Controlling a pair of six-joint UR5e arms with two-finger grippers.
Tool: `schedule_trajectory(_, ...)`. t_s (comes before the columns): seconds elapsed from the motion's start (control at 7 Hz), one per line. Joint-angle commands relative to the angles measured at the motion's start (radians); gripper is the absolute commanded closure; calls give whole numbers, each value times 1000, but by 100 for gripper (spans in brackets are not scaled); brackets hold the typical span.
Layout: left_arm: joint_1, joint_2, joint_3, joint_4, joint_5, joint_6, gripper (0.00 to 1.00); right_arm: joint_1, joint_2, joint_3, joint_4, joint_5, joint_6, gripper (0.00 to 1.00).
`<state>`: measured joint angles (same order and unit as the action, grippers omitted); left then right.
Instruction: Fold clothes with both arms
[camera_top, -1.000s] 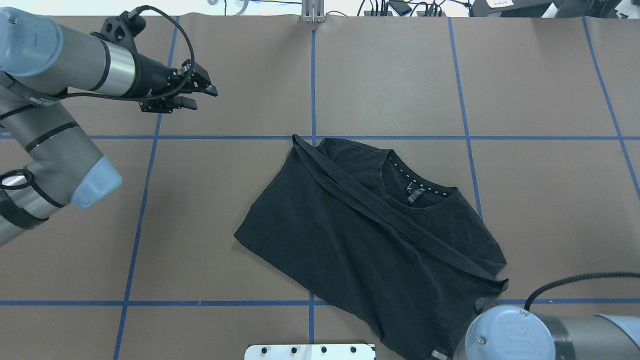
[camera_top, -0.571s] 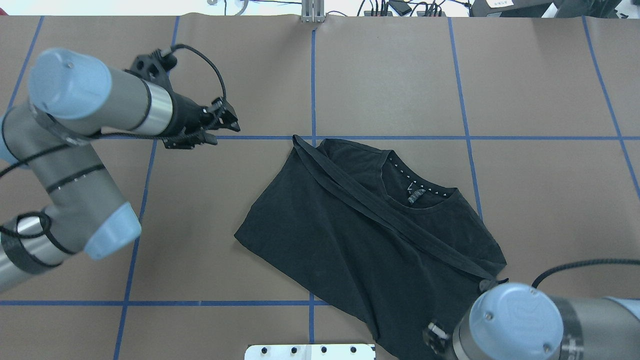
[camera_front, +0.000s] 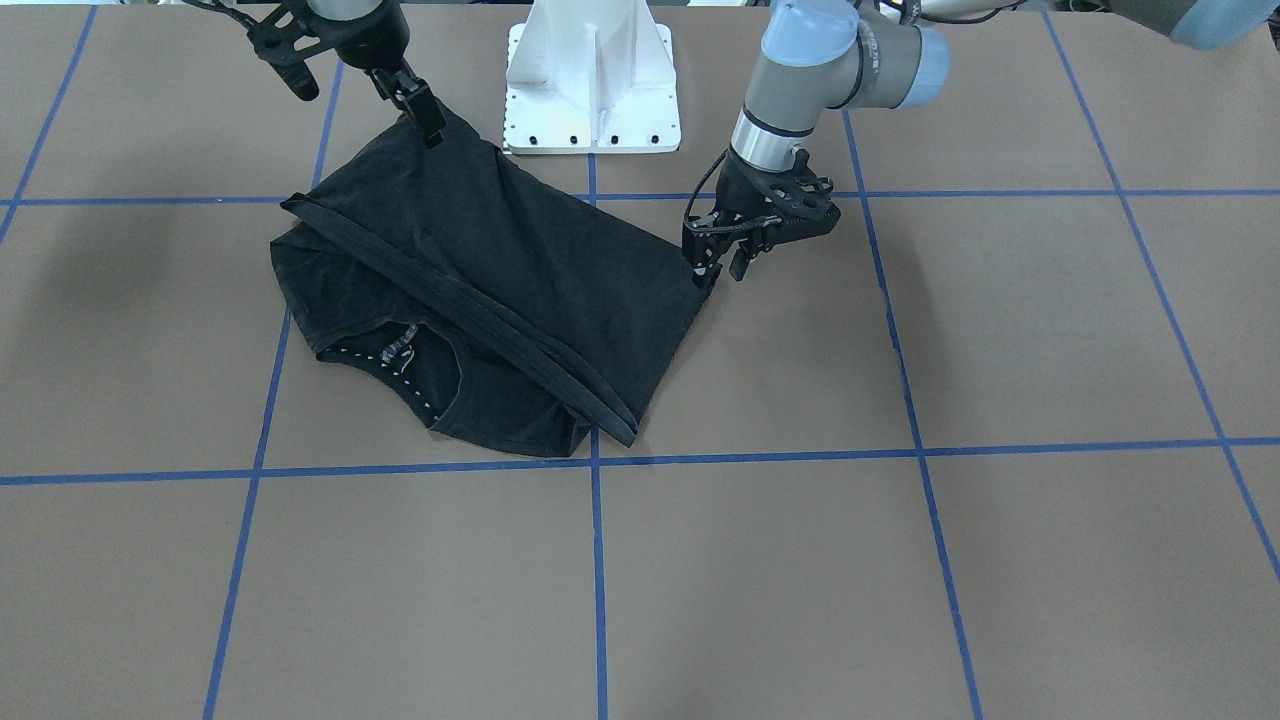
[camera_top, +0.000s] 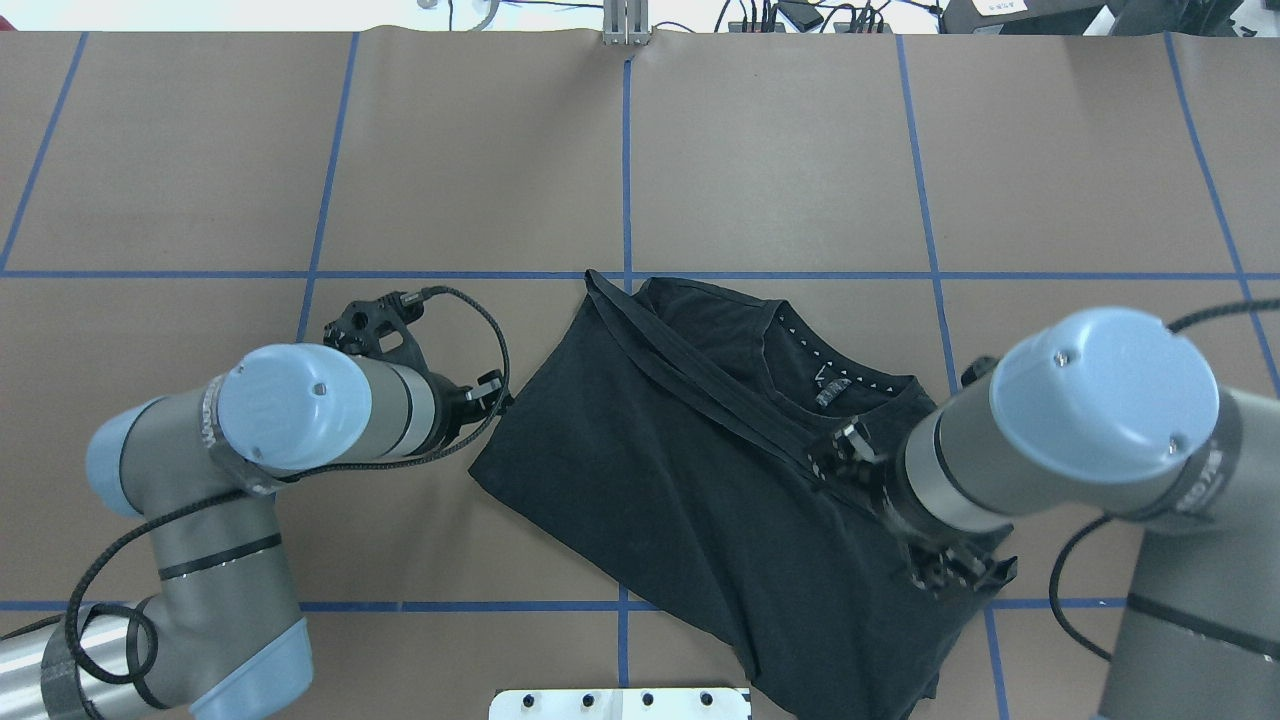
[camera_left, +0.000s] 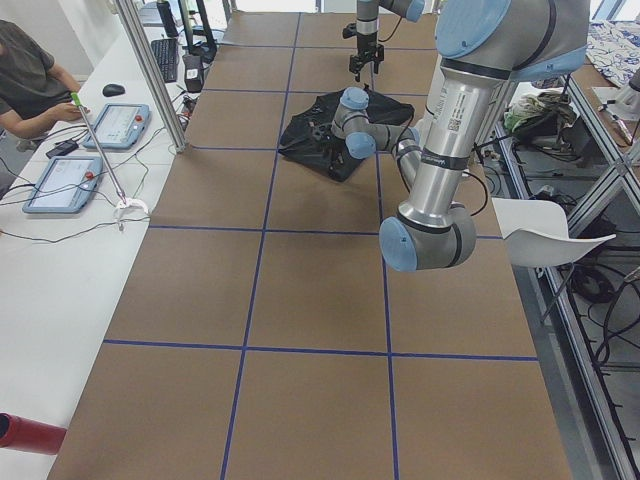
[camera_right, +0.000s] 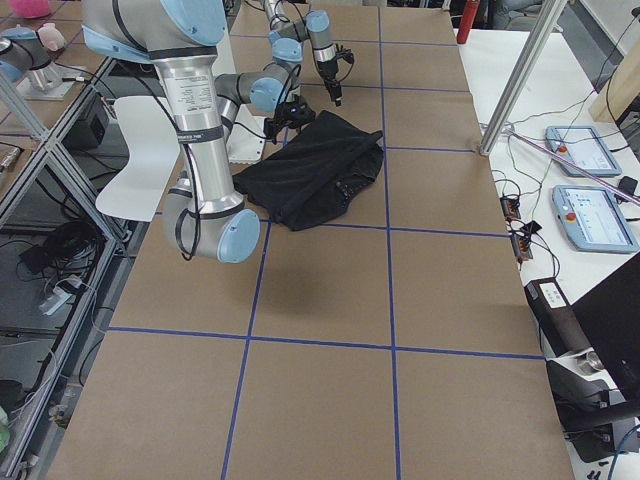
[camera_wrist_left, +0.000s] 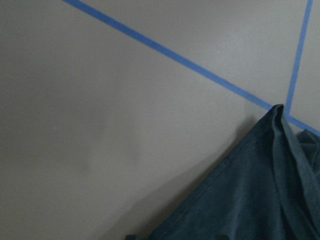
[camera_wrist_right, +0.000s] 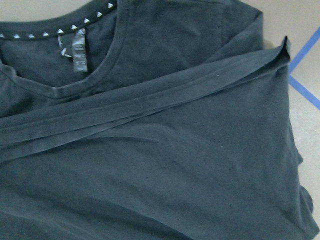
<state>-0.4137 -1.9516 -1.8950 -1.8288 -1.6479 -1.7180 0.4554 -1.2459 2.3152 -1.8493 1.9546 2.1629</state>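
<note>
The T-shirt (camera_top: 690, 490) lies flat near the middle of the worktop (camera_top: 800, 150), mostly on the robot's right of the centre tape line (camera_top: 626, 180). It is folded over on itself into a rough slanted quadrilateral. Its long axis runs diagonally, from a pointed tip on the far left to a corner on the near right. A doubled hem band (camera_top: 745, 420) lies along that diagonal as a narrow, flat strip. The collar (camera_top: 850, 410) sits on the far side of the band and opens away from the robot, toward its right. The cloth is soft, matt black, with shallow ripples. Inside the rounded neckline runs a row of small white triangles (camera_wrist_right: 75, 25) and a grey label (camera_wrist_right: 79, 50).

The left claw (camera_front: 722, 268) hangs low at the shirt's left corner, its fingers apart and nothing between them. The left wrist view shows only the shirt's edge and bare worktop.

The right claw (camera_front: 425, 115) is raised over the shirt's near right part, clear of the cloth. Black on black, it is spread wide.

The worktop is a smooth brown sheet gridded with blue tape. A white base mount (camera_front: 590, 80) stands at the robot's edge.
</note>
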Motion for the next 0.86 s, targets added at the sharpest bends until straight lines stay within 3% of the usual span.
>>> schedule_trajectory(0.0, 39, 30, 1, 14, 8, -12, 39, 112, 115, -113, 5, 3, -73, 0)
schedule_trajectory(0.29, 64, 22, 7, 14, 5, -32, 39, 141, 169, -203, 10, 1, -83, 0)
schedule_trajectory(0.71, 69, 2, 14, 13, 2, -29, 39, 143, 158, -204, -2, 1, -83, 0)
